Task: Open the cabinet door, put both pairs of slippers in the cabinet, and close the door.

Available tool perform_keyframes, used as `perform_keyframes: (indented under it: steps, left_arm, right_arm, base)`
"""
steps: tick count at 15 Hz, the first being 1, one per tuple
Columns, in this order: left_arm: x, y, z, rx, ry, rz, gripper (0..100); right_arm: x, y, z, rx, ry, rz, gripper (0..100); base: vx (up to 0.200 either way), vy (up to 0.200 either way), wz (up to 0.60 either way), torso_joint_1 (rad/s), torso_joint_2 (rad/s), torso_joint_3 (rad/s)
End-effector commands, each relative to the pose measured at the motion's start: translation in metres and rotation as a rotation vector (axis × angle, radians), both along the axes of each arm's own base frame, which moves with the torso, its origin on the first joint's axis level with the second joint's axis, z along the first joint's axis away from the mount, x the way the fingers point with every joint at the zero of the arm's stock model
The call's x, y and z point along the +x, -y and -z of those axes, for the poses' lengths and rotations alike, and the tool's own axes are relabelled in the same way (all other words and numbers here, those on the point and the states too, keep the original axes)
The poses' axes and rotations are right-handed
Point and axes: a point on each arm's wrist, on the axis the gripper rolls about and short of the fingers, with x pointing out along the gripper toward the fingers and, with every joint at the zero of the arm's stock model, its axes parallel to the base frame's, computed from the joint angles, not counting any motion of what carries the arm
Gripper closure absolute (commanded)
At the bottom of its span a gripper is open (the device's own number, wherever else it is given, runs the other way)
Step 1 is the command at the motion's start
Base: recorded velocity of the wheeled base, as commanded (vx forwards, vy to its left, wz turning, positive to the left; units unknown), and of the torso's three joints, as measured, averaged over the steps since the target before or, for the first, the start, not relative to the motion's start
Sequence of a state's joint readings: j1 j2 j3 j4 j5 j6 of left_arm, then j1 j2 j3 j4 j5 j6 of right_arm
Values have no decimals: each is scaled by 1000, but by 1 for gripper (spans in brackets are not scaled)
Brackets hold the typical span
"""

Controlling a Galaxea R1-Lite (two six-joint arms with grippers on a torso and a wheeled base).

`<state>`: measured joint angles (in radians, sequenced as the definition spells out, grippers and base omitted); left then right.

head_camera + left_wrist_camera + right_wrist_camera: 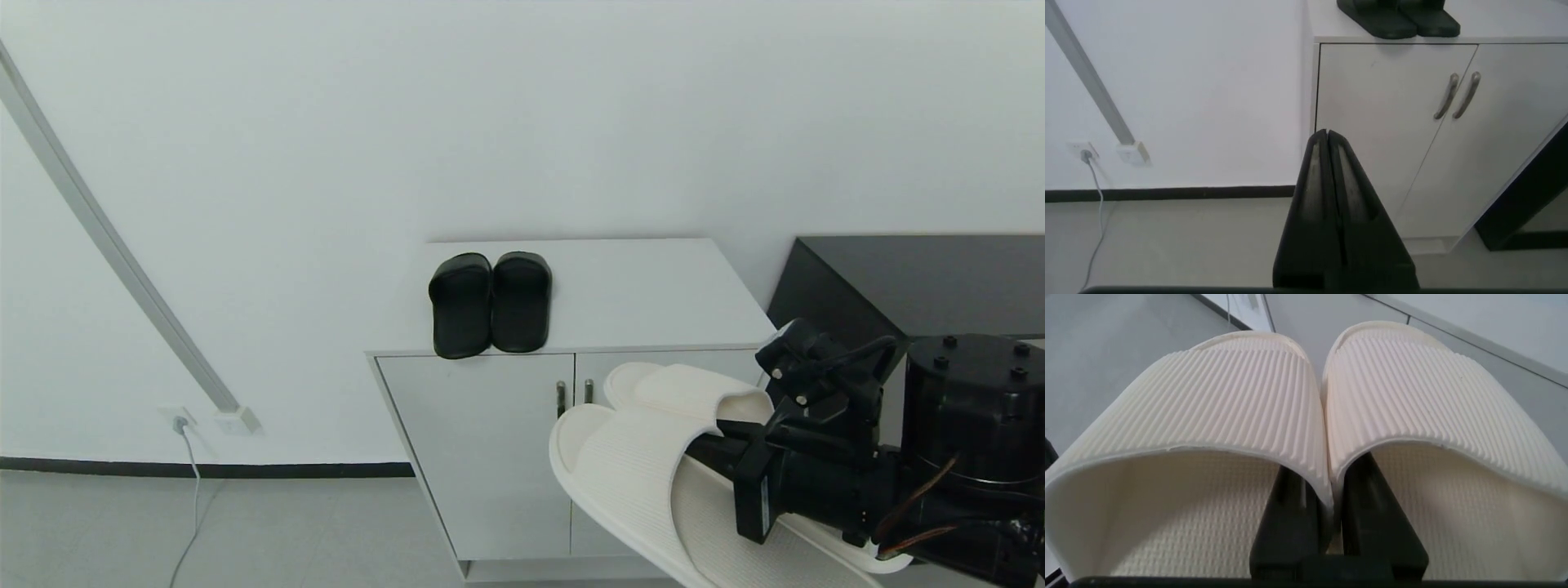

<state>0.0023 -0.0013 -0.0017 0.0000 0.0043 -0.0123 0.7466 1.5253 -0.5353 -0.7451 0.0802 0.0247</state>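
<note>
A pair of black slippers point(490, 303) lies side by side on top of the white cabinet point(645, 294); their heels point(1398, 18) also show in the left wrist view. Both cabinet doors are closed, with two metal handles point(573, 394) at the centre seam point(1458, 94). My right gripper point(718, 445) is in front of the cabinet's right door, shut on the pair of white slippers point(645, 457), one finger inside each strap point(1323, 433). My left gripper point(1328, 143) is shut and empty, off the cabinet's left front corner.
A dark table point(914, 278) stands right of the cabinet. On the wall to the left run a slanted conduit point(106, 237) and a socket with a cable point(184, 425) hanging to the grey floor point(245, 531).
</note>
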Motion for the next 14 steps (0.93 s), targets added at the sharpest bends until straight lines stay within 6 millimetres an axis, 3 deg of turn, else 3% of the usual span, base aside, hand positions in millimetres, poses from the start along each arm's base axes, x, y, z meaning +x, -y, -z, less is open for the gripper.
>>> perform_keyframes:
  steps: [1,11,14]
  left_arm:
    - [0,0,0,0,-1,-1,100]
    - [0,0,0,3,0,-4,100]
    - [0,0,0,2,0,-4,100]
  right_arm:
    - [0,0,1,-1,-2,-2,100]
    - [-2,1,6,-17,-16,-3,100]
    - [-5,3,9,-26,-25,-4,100]
  base:
    - [0,0,0,0,0,0]
    - [0,0,0,-6,8,6]
    - [0,0,0,-152,341,183]
